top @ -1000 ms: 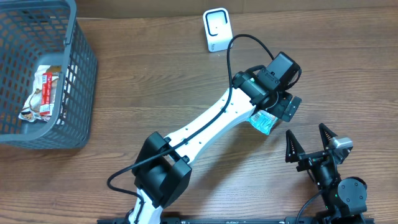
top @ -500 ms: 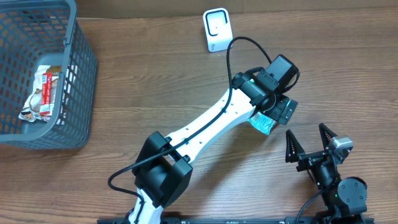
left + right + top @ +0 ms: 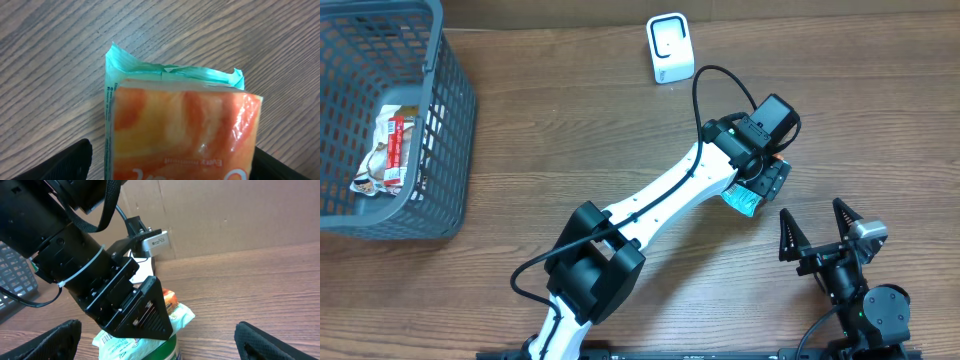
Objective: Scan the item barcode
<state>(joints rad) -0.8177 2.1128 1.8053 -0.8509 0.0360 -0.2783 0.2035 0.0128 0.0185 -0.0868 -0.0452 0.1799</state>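
Observation:
The item is an orange and teal plastic packet [image 3: 185,125] lying on the wooden table, and its teal end [image 3: 742,199] and a bit of orange show from above. My left gripper [image 3: 767,176] is down over it. In the left wrist view the left gripper [image 3: 172,150] straddles the packet. One finger [image 3: 70,160] stands a little off the packet's left edge, and the other [image 3: 290,165] is at its right edge. The jaws are open around the packet. My right gripper [image 3: 817,232] rests open near the front edge, empty. The white scanner [image 3: 669,48] stands at the back.
A grey mesh basket [image 3: 448,120] at the left holds another packet [image 3: 388,150]. In the right wrist view the left gripper's black body [image 3: 125,300] covers the packet [image 3: 177,317], and a green rounded shape [image 3: 172,347] shows under the packet's near end.
The left gripper has settled lower over the packet and its jaws have begun to narrow. The left arm's elbow has shifted slightly right. The right arm has not moved.

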